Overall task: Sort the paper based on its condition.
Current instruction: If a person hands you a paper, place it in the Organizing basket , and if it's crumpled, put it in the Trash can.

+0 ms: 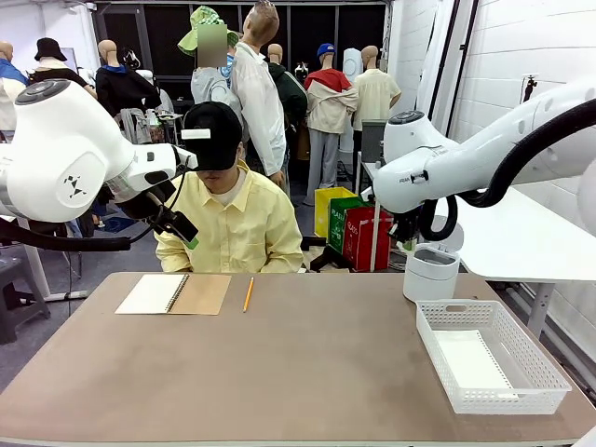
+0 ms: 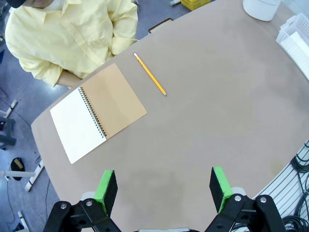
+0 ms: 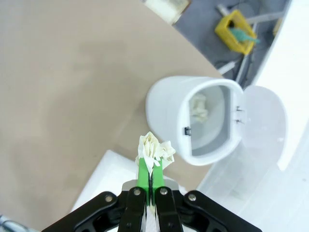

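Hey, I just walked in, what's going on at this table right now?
The right gripper is shut on a crumpled paper, held above the open white bin, which already has a wad inside. The left gripper hangs open over the table. A smooth sheet lies in the basket; the person sits by a notebook.

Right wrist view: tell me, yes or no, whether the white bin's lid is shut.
No: the white bin stands with its lid swung open to the side, and crumpled paper shows inside.
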### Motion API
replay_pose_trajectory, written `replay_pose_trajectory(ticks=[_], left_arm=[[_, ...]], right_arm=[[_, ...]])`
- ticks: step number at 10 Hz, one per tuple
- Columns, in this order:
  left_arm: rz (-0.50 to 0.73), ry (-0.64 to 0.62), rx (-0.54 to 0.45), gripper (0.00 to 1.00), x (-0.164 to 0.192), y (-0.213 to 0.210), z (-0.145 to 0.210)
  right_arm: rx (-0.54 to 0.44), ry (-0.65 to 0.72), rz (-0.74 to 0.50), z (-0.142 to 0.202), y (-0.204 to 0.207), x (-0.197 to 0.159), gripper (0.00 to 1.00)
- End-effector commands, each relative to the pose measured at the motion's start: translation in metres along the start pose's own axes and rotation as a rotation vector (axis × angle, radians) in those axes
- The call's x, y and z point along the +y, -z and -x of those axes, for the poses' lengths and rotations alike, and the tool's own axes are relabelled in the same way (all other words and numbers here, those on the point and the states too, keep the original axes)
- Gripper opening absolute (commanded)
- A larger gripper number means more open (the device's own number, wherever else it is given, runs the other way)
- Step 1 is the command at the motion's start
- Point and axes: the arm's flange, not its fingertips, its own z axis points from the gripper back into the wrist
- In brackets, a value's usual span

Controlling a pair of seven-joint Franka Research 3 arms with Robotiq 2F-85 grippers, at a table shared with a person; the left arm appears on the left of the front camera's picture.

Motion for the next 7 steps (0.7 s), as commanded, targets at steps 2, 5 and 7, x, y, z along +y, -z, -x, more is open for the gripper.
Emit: replay_pose_trajectory(ticks=[2,5,7], left_arm=[[0.001,0.000,-0.001,1.00,0.001,0.000,0.000],[0.001,0.000,-0.001,1.00,0.001,0.000,0.000],[0.001,0.000,-0.001,1.00,0.001,0.000,0.000]], right_arm=[[-0.012,0.014,0.139,-0.022,0.016,-0.021,0.01],[0.010,0.018,0.189,-0.023,0.034,-0.034,0.01],[0.038,0.040,0.210,-0.017,0.044,-0.042,0.01]])
